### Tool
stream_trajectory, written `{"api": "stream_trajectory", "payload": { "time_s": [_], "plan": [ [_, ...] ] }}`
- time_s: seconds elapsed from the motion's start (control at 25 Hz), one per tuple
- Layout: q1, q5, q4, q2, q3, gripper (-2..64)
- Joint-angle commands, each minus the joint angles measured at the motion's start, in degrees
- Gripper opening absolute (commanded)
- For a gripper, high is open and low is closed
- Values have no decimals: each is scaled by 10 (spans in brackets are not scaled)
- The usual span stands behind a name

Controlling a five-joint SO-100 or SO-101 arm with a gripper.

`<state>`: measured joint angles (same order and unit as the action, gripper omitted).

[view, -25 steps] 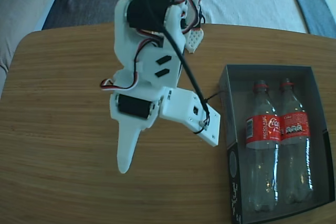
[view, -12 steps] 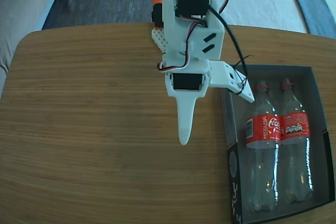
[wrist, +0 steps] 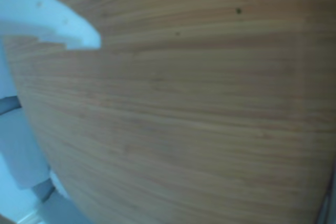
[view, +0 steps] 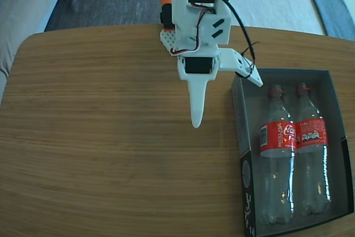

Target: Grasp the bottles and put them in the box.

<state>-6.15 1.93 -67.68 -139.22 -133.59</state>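
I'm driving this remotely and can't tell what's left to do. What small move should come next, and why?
Probably just draw the arm back toward its base and stop. In the fixed view both bottles already lie side by side in the box, and the gripper holds nothing above bare table. No other bottle shows in either view.

Two bottles, one box, one table and one end effector.
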Motion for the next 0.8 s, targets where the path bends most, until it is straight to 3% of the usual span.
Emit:
{"api": "stream_trajectory", "payload": {
  "time_s": [0.0, 0.24, 0.32, 0.6, 0.76],
  "plan": [
    [-3, 1, -3, -48, -8, 478],
    [-3, 1, 1, -115, -47, 179],
    [-3, 1, 0, -144, -59, 112],
    [-3, 2, 1, -221, -110, 3],
    [-3, 2, 4, -254, -134, -1]
  ]
}}
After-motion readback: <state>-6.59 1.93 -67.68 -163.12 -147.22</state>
